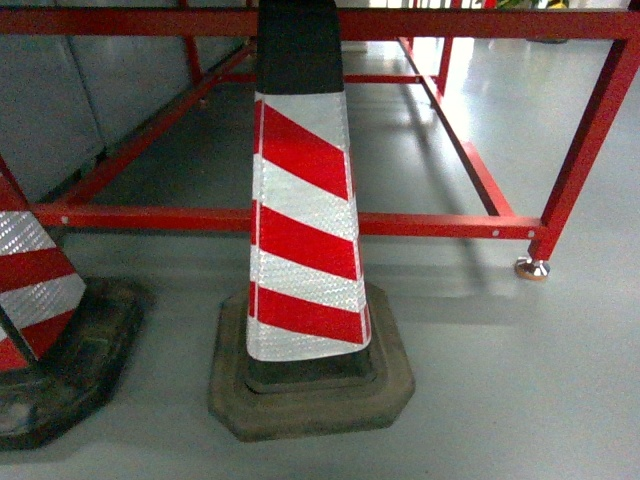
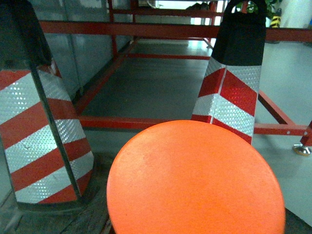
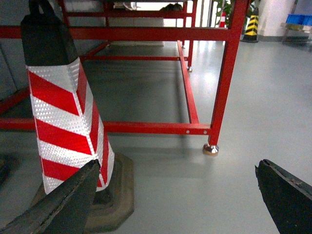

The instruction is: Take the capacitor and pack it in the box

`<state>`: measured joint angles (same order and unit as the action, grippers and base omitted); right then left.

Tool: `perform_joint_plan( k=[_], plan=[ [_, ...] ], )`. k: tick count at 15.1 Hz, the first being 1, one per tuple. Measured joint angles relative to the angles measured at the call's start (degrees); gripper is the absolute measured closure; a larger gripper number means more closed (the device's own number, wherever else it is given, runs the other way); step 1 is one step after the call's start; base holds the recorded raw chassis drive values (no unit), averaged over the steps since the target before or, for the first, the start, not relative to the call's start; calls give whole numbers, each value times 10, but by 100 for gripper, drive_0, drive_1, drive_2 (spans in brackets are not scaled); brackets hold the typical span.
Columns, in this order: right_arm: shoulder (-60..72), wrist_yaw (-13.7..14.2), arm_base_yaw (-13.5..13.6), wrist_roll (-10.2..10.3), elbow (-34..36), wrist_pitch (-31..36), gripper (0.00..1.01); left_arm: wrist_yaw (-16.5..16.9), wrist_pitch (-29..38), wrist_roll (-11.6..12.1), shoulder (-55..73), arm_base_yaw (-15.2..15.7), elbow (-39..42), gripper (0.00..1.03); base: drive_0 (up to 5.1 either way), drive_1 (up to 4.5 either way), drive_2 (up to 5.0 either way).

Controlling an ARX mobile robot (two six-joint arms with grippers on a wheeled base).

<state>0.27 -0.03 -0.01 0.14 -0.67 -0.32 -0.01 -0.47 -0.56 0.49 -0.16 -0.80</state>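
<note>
Head view: no arms in sight, just floor-level stuff. A traffic cone [image 1: 300, 215] w/ red and white reflective stripes and a black top stands centre frame on its dark octagonal rubber base [image 1: 310, 385]. A second cone [image 1: 35, 270], same stripes, is cut off at the left edge, lower left. Behind both runs a red metal frame [image 1: 440, 225] – horizontal bar across mid-frame, a leg ending in a shiny foot [image 1: 532, 268] at the right. Grey glossy floor [image 1: 520, 380] all round. No box and no capacitor visible in this view.

Left wrist view: a big bright orange rounded shape fills the bottom centre – the capacitor [image 2: 195, 180], right up against the lens, smooth domed top. The left end effector's fingers are only partly visible here, at the bottom on both sides of it, so can't tell whether they're pinching it or not. Behind it, one striped cone at upper right, the other large at the left edge, red frame bars crossing the middle.

Right wrist view: the right end effector [image 3: 178, 195] is spread wide – two dark fingers, one at lower left [image 3: 63, 200], one at lower right, w/ bare floor between them, nothing gripped. Striped cone at left, red frame leg and shiny foot centre-right. Far off at upper right, a yellow-and-black cone [image 3: 251, 27] and something blue [image 3: 298, 19], too small to make out.
</note>
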Motion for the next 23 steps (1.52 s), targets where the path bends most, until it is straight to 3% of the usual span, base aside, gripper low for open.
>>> perform_joint_plan(
  k=[23],
  plan=[
    [0,0,0,0,0,0,3,-1,1,6,0,0,0,59,0,0,0]
  ],
)
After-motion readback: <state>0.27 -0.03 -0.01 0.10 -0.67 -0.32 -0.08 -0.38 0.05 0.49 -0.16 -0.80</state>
